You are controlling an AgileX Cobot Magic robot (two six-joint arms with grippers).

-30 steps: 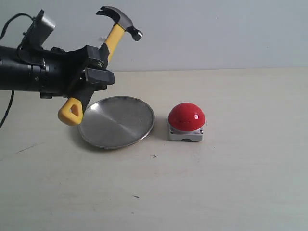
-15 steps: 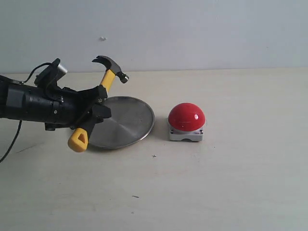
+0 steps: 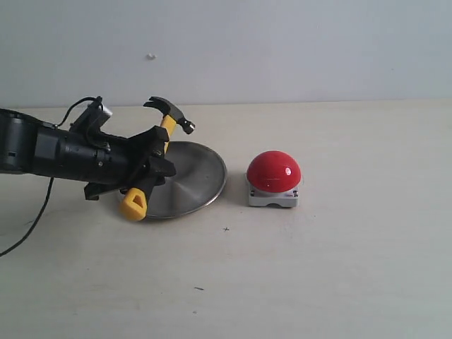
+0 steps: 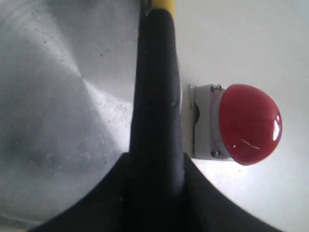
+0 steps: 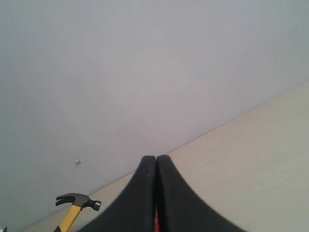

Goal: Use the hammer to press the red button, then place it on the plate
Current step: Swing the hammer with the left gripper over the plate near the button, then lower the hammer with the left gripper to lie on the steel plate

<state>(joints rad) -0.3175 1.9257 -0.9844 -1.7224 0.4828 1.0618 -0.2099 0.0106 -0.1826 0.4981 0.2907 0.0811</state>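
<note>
L gripper (image 3: 154,159) is clamped on the hammer (image 3: 168,126), jaws round the black mid part of the handle. L arm comes in low from the left side of the table (image 3: 339,268), lying nearly flat over it.

Hammer is tilted. The dark head is up, toward the table's far edge. The yellow loop end is down, toward the near side.

Plate (image 3: 194,176) lies flat on the table, left of middle. In ext view it's closer to the far edge than to the near part shown. L gripper hides its left part. Hammer head hangs above the plate's far-left rim. Loop end sits low at the plate's near-left rim; touching or not, can't tell.

Button (image 3: 274,171) stands on its grey base just right of the plate, about mid-table, w/ a small gap btwn them, not touching. Hammer head is well apart from button.

In L wrist view the handle runs straight up the middle, plate on one side & button on the other, just off the plate's rim.

R gripper (image 5: 156,164) has fingers pressed tight together and is empty. It's not seen in ext view. Its cam looks at the wall (image 5: 145,72) & the table's far edge, w/ the hammer head small in the distance.
</note>
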